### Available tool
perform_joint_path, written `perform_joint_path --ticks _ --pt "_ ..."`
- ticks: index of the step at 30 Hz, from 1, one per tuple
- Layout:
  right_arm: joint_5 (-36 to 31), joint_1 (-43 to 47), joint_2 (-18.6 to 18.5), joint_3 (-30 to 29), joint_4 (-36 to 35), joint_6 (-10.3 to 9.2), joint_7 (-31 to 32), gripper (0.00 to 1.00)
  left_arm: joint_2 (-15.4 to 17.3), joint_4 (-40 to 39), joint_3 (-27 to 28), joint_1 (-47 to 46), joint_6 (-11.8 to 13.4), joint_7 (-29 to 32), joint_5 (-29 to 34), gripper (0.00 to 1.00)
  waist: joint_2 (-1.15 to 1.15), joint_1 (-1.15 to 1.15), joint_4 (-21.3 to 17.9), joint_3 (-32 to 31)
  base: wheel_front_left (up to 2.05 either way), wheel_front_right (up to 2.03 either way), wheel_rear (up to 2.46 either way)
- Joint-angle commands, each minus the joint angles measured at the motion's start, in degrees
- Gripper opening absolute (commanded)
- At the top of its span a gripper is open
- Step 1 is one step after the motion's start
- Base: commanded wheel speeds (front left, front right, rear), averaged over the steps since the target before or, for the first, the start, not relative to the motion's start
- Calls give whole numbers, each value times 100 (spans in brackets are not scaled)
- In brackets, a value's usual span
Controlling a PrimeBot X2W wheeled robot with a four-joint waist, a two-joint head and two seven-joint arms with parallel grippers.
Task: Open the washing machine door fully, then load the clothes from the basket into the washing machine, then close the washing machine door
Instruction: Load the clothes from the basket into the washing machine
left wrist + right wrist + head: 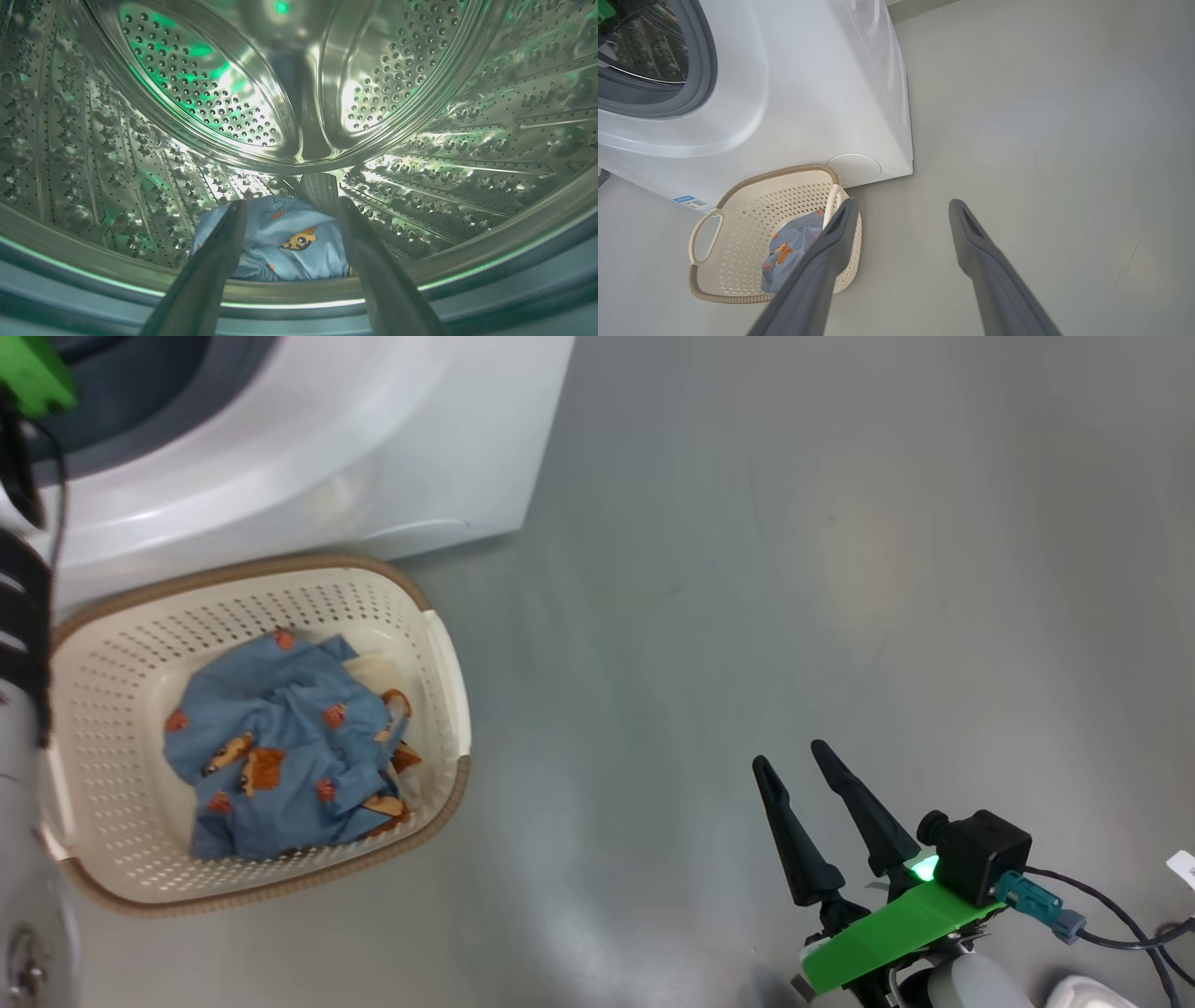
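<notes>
The white washing machine (308, 439) stands at the upper left, its grey gasket (698, 70) framing the open mouth; the door is out of view. My left gripper (290, 204) is open inside the perforated steel drum (420, 70), and a light blue printed garment (289, 247) lies loose on the drum floor beyond its spread fingers. The cream basket (439, 663) sits on the floor against the washer, with more blue clothes (280, 747) bundled in it. My right gripper (790, 756) hangs open and empty over bare floor to the basket's right; its wrist view shows the basket (710, 261) and clothes (789, 247).
My left forearm (19, 709) runs up the head view's left edge toward the washer mouth. Grey floor (794, 569) spreads wide to the right of washer and basket. A round cover (853, 169) and a blue label (691, 203) mark the washer's lower front. A cable (1102, 915) trails from my right wrist.
</notes>
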Motion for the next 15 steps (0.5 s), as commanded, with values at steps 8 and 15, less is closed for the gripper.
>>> perform_joint_path --ticks 8,15 --pt "-73 175 -127 -21 -113 9 -68 100 11 -663 145 707 -46 -77 -212 100 0 0 392 -475 0 0 0" --pt "-147 260 -221 -257 -120 9 -68 100 -178 -1291 210 1468 -145 -78 -294 100 0 0 623 -853 0 0 0"
